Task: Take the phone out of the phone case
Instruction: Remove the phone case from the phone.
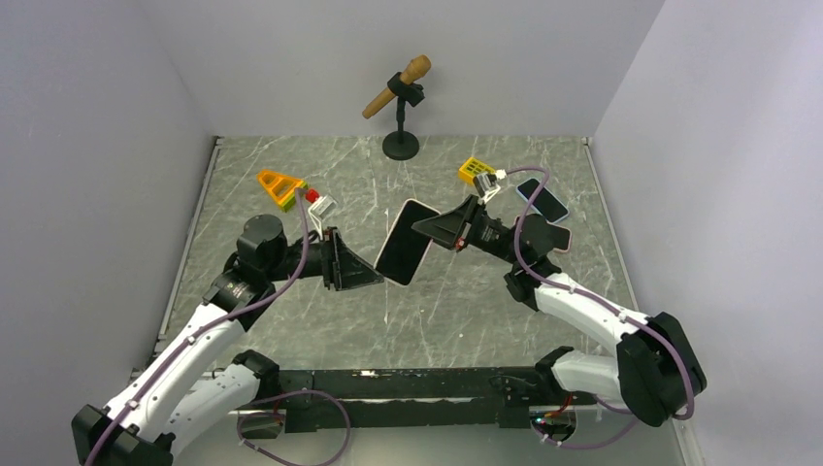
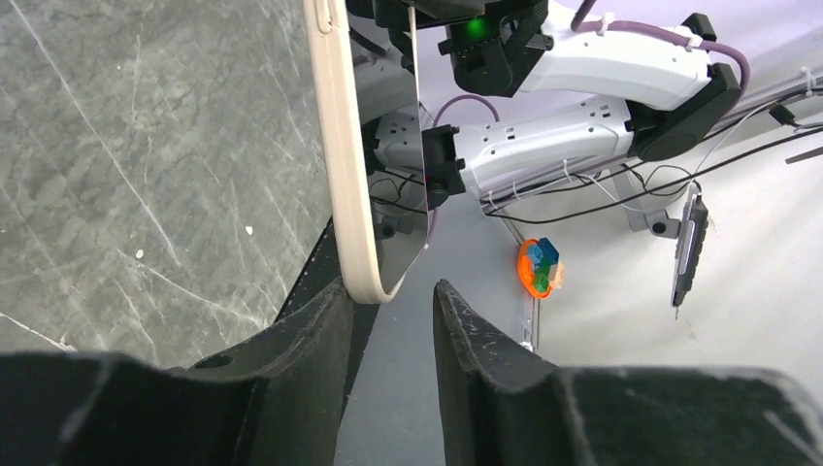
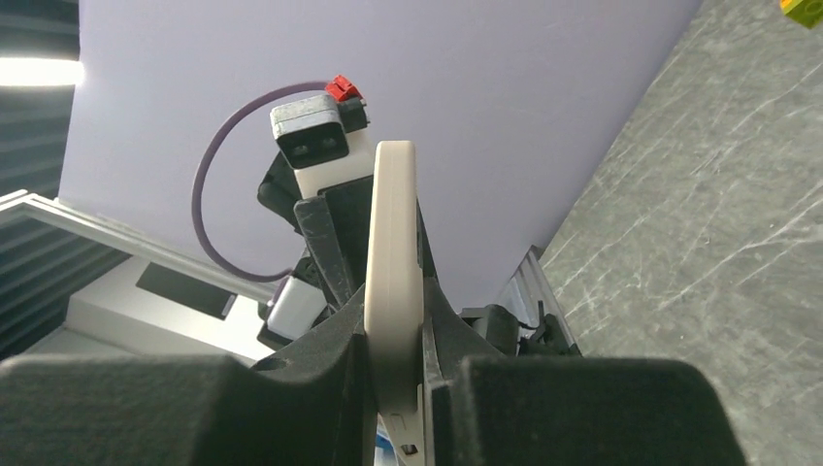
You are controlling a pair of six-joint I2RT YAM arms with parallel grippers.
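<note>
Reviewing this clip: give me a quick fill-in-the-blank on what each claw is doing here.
The right claw clamps the phone, which sits inside its ____.
The left claw stands ____ by the phone's lower corner.
A second phone lies flat on the table, far ____ in the top view.
Missing: case; open; right.

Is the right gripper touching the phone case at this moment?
Touching. The right wrist view shows the right gripper shut on the phone case, its jaws pressed against both sides with no gap.
</note>
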